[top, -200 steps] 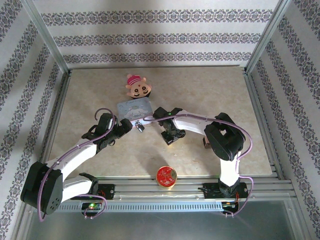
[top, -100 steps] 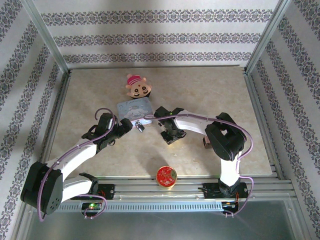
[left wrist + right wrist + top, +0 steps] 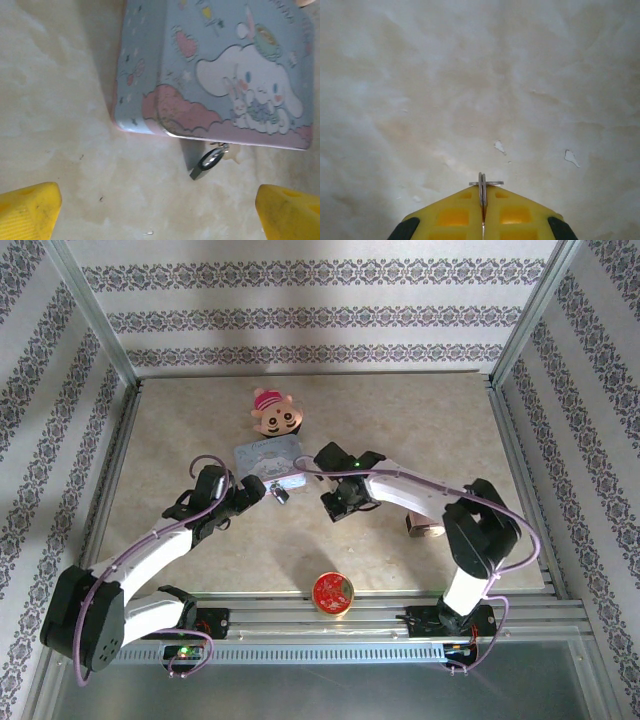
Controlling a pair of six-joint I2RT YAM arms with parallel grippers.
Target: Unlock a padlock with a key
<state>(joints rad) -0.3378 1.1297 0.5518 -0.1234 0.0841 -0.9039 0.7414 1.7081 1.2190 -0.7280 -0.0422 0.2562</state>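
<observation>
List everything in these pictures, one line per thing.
padlock: one, dark with a silvery shackle, on the table by the tin's edge
tin: one, pastel blue and pink, cartoon print, mid-table
key: one, silvery, pinched in the right claw
plush toy: one, pink and tan, behind the tin
round object: one, red, at the table's near edge
table: one, beige marbled
left claw: one, yellow, open, facing the padlock
right claw: one, yellow, shut on the key
</observation>
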